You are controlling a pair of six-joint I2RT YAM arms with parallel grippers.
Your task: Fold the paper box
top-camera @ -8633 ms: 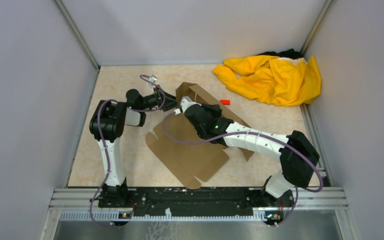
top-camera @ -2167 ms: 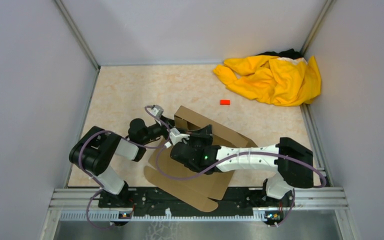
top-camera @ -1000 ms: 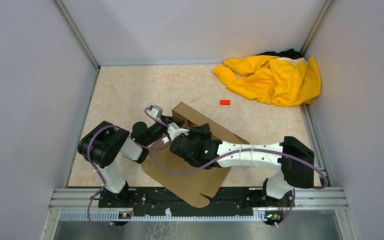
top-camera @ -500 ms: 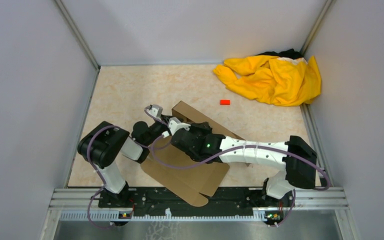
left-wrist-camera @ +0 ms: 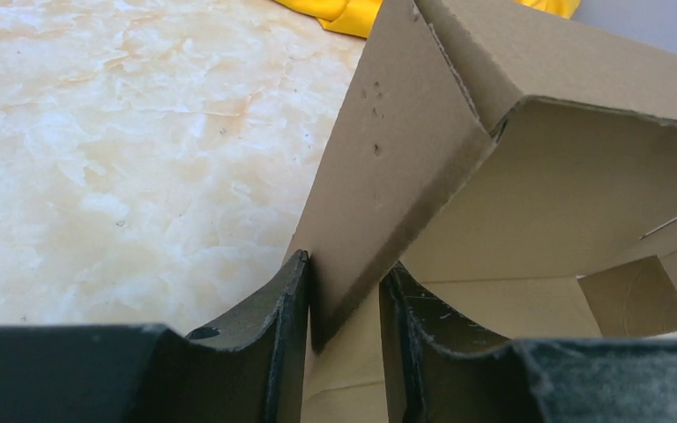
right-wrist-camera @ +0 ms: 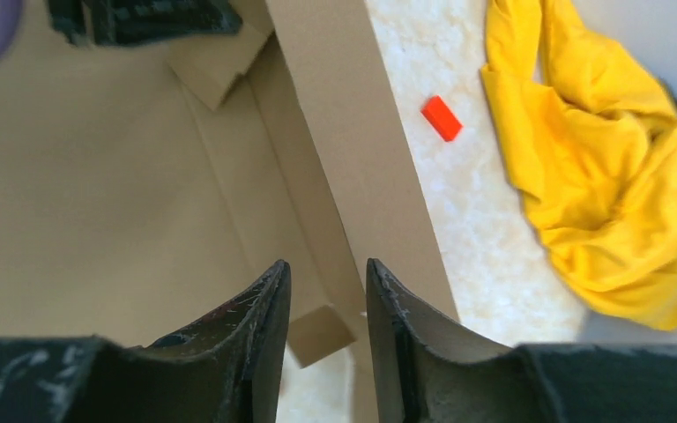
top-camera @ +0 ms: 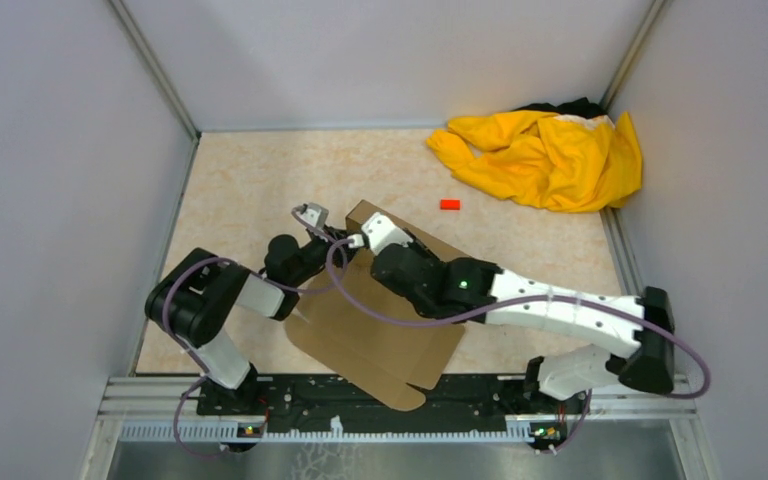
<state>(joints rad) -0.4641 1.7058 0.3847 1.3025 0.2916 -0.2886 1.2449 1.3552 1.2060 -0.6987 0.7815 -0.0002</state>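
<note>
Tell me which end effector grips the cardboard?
The left end effector: a raised flap of the paper box sits between its fingers. The right end effector stands open.

On table point(top-camera: 250, 180), box point(top-camera: 380, 325) is laid at lower centre of top view. In upper right corner, cloth point(top-camera: 550, 160) is piled. Between them, block point(top-camera: 449, 204) is set, left of cloth, above box's raised wall.
</note>
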